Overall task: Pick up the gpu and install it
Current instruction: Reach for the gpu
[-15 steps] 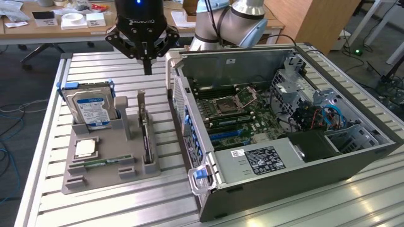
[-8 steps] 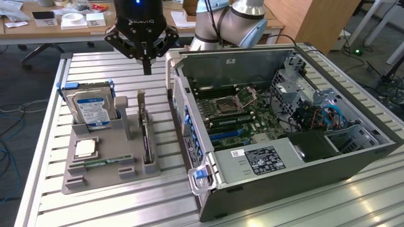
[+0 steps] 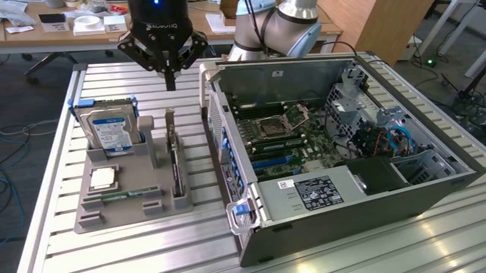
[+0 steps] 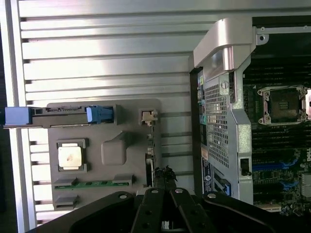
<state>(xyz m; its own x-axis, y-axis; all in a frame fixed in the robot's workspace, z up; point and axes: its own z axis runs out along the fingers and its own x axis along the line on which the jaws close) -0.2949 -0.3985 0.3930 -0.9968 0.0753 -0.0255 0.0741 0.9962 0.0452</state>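
In the exterior view, your gripper (image 3: 170, 84) hung above the far end of the grey holder (image 3: 122, 213), its two black fingers pressed together and pinching nothing. The gpu (image 3: 177, 168) stood on edge in a slot of the holder, along the side nearest the open computer case (image 3: 379, 210), with its silver bracket at the end under the gripper. There was clear air between the fingertips and the card. The holder also carried a hard drive (image 3: 110, 132) standing upright at the far end, a processor chip (image 3: 104, 178) lying flat in front of it, and a memory stick (image 3: 125, 195) beyond that. The holder and the case both sat on the slatted metal table (image 3: 114, 253), close beside each other.

In the wrist view you looked down on the holder (image 4: 104, 145). The gripper (image 4: 164, 174) showed its fingers closed tip to tip, just off the holder's case-side edge. The gpu (image 4: 149, 160) appeared edge-on as a thin dark line in its slot on that same edge. The hard drive (image 4: 58, 115), processor chip (image 4: 69, 157) and memory stick (image 4: 92, 183) sat in their pockets, and the case (image 4: 221, 97) lay beside the holder.
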